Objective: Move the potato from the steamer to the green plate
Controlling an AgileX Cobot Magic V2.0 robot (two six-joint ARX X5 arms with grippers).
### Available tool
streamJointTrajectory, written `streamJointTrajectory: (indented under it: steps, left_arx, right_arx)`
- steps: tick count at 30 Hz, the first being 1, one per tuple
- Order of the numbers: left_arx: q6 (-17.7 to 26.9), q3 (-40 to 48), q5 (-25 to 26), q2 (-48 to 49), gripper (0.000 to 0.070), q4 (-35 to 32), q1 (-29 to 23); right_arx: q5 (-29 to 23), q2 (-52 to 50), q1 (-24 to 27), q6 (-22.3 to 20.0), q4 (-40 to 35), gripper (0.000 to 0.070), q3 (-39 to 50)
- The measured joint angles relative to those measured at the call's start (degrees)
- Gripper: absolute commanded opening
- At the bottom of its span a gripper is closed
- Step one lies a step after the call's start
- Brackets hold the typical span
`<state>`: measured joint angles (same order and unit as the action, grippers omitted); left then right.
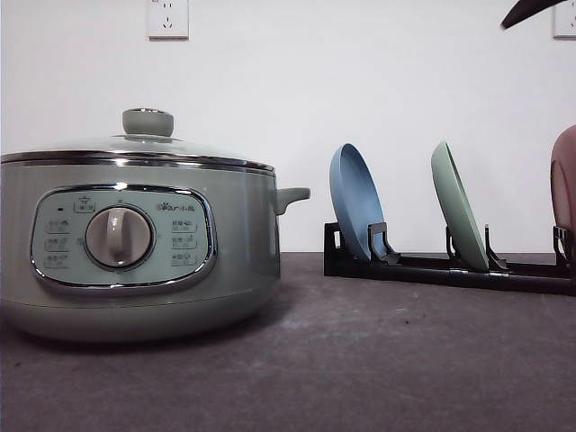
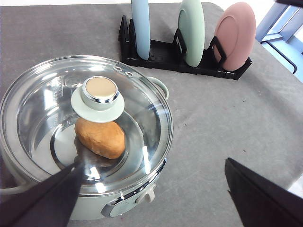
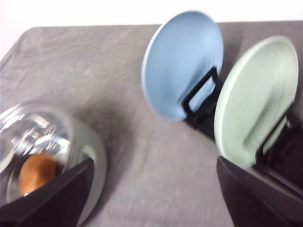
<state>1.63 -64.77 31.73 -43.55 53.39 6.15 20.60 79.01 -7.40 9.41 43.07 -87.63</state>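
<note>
The pale green steamer point(image 1: 243, 234) stands on the left of the table with its glass lid point(image 2: 42, 104) on. Through the lid I see the orange-brown potato point(image 2: 100, 137) lying on the steamer's floor, under the lid knob point(image 2: 100, 91). My left gripper point(image 2: 152, 164) is held back from the steamer, open and holding nothing. The green plate point(image 1: 459, 216) stands on edge in a black rack point(image 1: 432, 270) to the right. My right gripper point(image 3: 154, 163) hangs open high up on the right.
A blue plate point(image 1: 353, 202) stands in the rack on the steamer's side of the green one, a pink plate point(image 2: 235, 33) on the other side. The steamer's side handle point(image 1: 292, 195) points towards the rack. A dark arm part point(image 1: 531, 11) shows at the upper right.
</note>
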Motion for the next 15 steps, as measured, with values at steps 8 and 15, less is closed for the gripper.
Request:
streamJointTrajectory:
  steps: [8,15]
  left_arx:
    - [0.0,0.0,0.0,0.0,0.0607,0.0,0.0]
    - [0.0,0.0,0.0,0.0,0.0607,0.0,0.0]
  right_arx:
    - [-4.2,12.5,0.0,0.1,-2.9,0.0521,-7.9]
    - [-7.3,19.7,0.2,0.6,-6.5,0.052,-9.2]
